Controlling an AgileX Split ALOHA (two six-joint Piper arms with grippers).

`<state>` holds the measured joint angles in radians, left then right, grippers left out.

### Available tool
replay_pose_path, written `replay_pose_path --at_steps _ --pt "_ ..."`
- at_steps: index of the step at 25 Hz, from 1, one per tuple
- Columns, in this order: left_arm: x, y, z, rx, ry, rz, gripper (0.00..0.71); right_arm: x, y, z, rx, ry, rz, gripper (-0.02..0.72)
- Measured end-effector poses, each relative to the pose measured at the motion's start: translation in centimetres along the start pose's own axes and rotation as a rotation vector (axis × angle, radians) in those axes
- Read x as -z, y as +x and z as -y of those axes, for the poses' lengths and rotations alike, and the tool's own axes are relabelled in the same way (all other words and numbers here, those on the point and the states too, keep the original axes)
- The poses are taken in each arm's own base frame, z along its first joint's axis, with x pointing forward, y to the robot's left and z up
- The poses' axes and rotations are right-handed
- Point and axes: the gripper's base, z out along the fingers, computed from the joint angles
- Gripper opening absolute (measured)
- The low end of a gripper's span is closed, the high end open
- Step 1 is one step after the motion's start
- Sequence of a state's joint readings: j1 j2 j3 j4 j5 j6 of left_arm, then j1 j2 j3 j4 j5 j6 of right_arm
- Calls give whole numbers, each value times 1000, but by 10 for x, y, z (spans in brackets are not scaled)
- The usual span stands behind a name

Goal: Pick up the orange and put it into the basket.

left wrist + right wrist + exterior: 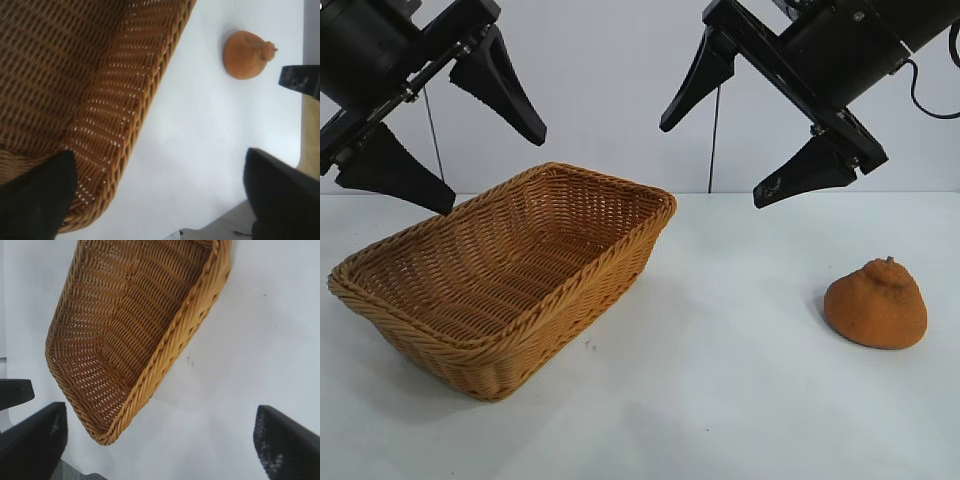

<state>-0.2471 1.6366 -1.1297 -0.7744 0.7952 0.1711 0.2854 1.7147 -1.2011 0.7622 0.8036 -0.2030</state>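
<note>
The orange (876, 304), dull orange and bumpy with a knobby neck, rests on the white table at the right; it also shows in the left wrist view (247, 54). The empty wicker basket (470, 335) stands at the left and shows in the left wrist view (125, 120) and the right wrist view (165, 365). My left gripper (490, 170) hangs open high above the basket's far left side. My right gripper (715, 165) hangs open high above the table, up and left of the orange. Both are empty.
The white table top (720, 380) runs from the basket to the orange. A pale wall stands behind the table. The table's edge shows in the left wrist view (220, 220).
</note>
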Motion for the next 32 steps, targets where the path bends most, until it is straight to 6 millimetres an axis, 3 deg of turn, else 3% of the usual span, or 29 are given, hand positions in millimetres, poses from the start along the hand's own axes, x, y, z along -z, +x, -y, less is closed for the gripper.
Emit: replay_pose_path --at_steps 32 --pt "2 -5 -4 9 -10 42 643 0 0 0 -3 0 0 694"
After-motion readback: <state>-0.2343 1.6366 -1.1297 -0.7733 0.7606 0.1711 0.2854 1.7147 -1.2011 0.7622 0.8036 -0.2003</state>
